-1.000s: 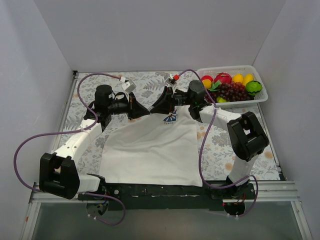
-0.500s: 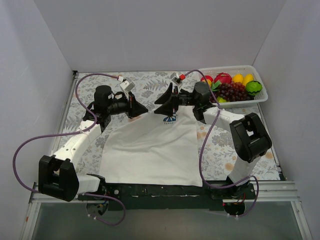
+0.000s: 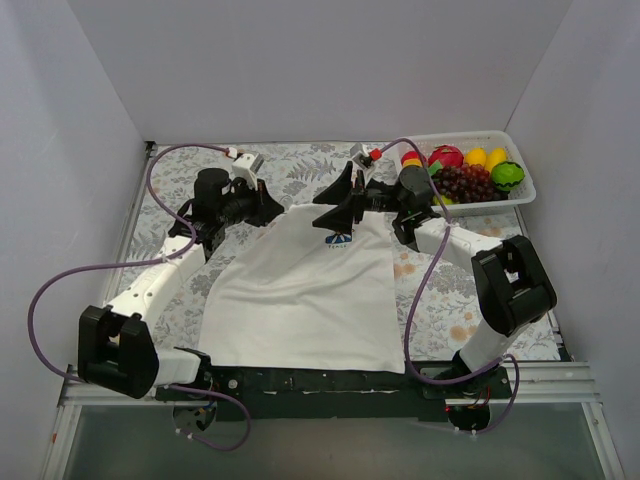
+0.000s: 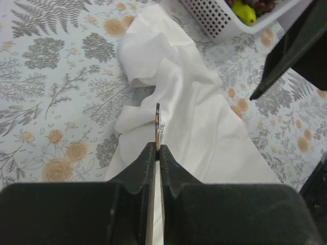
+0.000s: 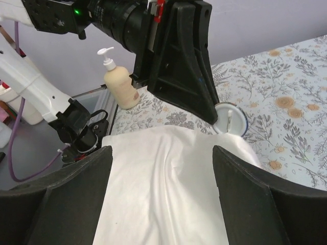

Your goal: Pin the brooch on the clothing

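The clothing, a white T-shirt [image 3: 310,290], lies flat on the floral table with its top end bunched [image 4: 168,66]. My left gripper [image 3: 276,206] hovers at the shirt's top left corner, shut [image 4: 157,148] on the brooch [image 4: 158,120]. From the left wrist the brooch appears as a thin disc seen edge-on. The right wrist view shows its round white back with a blue rim and pin [image 5: 231,120]. My right gripper [image 3: 336,200] is open above the shirt's collar end, its fingers wide [image 5: 162,153] over bare cloth [image 5: 163,194], holding nothing.
A small dark blue mark with lettering [image 3: 338,240] sits on the shirt's chest. A white basket [image 3: 520,198] of toy fruit stands at the back right. A pump bottle [image 5: 120,84] stands on the table, at its front left. Purple cables loop beside both arms.
My right gripper has opened and drawn back toward the rear right, letting the brooch go. The left gripper shifted slightly back, still shut on the brooch.
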`<state>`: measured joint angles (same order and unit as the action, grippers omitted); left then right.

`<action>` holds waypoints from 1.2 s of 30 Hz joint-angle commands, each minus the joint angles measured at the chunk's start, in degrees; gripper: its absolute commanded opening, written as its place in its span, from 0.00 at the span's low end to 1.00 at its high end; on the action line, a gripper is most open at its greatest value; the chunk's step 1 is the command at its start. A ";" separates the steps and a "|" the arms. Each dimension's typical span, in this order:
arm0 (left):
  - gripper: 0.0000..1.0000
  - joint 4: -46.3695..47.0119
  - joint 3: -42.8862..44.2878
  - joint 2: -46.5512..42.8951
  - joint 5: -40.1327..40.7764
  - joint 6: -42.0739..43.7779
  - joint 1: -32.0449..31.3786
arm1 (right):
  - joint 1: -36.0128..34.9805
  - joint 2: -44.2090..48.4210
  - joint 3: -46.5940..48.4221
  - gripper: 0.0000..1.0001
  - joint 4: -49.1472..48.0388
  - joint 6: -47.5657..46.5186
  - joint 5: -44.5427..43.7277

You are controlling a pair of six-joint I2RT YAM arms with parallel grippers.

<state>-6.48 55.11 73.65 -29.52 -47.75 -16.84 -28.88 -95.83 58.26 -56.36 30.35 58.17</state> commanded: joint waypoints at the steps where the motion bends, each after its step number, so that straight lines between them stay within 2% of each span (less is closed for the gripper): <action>1: 0.00 -3.36 4.56 1.32 13.23 -1.91 -1.18 | 0.14 2.05 -0.25 0.86 2.91 -3.45 -1.39; 9: 0.00 -5.03 7.81 4.57 15.98 -3.67 -1.88 | 0.06 4.07 -2.88 0.87 5.20 -5.03 -1.74; 14: 0.00 -5.73 10.89 7.73 18.87 -4.63 -1.88 | 0.14 5.48 -6.30 0.87 11.42 -8.63 -2.88; 17: 0.00 -6.79 13.87 9.93 20.55 -5.42 -1.88 | -0.12 7.06 -7.46 0.87 17.31 -14.33 -5.34; 23: 0.00 -8.54 21.32 18.70 22.92 -7.53 -1.44 | -4.24 9.69 -9.39 0.86 35.68 -25.76 -17.71; 26: 0.00 -8.90 24.33 22.58 21.88 -8.94 -0.56 | -5.48 9.18 -9.74 0.83 41.31 -25.69 -25.28; 27: 0.00 -8.90 24.78 23.46 21.35 -9.55 -0.04 | -5.66 8.74 -9.40 0.80 43.68 -25.17 -32.17; 28: 0.00 -8.90 25.39 24.86 21.17 -10.08 0.75 | -5.74 8.21 -8.35 0.79 49.18 -24.55 -35.29; 30: 0.00 -8.90 27.32 26.28 20.91 -11.14 1.54 | -5.74 6.98 -7.46 0.76 53.35 -24.55 -42.13; 36: 0.00 -9.69 32.77 32.25 22.05 -14.65 4.71 | -5.74 6.97 -8.34 0.74 58.99 -24.37 -50.43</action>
<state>-16.38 82.91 104.73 -8.32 -59.00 -14.17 -34.76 -89.43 49.19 -3.40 6.98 17.61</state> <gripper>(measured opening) 0.025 0.742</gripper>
